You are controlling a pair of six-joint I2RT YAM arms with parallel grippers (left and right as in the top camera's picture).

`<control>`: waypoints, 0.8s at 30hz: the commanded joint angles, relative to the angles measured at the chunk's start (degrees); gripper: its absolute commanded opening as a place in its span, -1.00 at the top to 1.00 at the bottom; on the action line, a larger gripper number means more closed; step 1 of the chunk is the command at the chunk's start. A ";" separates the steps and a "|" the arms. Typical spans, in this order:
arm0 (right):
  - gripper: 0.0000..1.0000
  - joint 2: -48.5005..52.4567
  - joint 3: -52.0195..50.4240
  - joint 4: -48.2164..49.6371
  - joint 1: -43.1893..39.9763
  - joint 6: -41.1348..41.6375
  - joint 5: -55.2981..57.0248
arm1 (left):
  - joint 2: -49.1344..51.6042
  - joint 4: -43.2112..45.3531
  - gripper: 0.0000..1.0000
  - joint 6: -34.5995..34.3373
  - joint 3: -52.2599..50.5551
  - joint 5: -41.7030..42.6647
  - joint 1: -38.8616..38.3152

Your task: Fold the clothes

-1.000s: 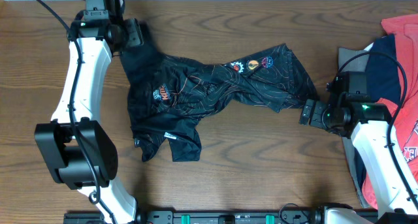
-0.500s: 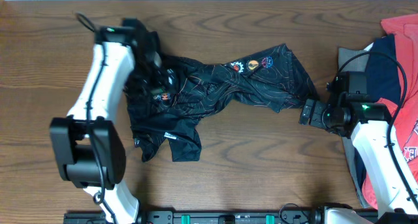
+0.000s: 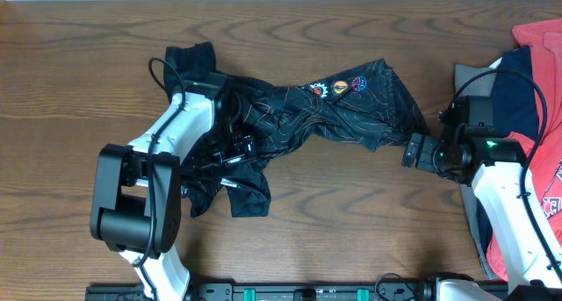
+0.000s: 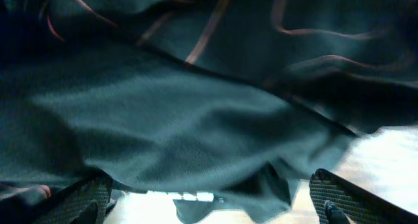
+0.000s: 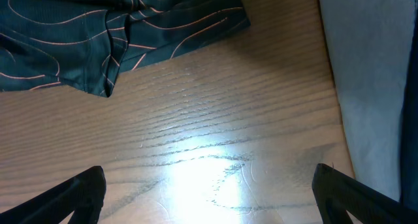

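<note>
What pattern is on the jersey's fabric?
Jersey: black with thin orange-red contour lines; clearest in right wrist view.

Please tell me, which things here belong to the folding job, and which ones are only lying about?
Belong to the job:
- black jersey with orange lines, crumpled on the table
- left gripper, open over the jersey
- right gripper, open beside its right edge

Only lying about, at the table's right side:
- red T-shirt
- navy garment
- grey garment
</note>
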 commanded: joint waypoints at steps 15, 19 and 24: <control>-0.98 0.24 0.04 0.00 -0.96 -0.11 -0.20 | -1.22 2.36 -0.24 -3.69 -2.34 -0.94 -0.24; -0.99 0.24 0.04 0.02 -0.96 -0.13 -0.20 | -2.82 2.71 0.03 -3.50 -2.34 -0.98 -0.24; -0.99 0.24 0.04 -0.02 -0.96 -0.13 -0.20 | -2.78 3.76 0.37 -3.52 -2.34 -0.98 -0.26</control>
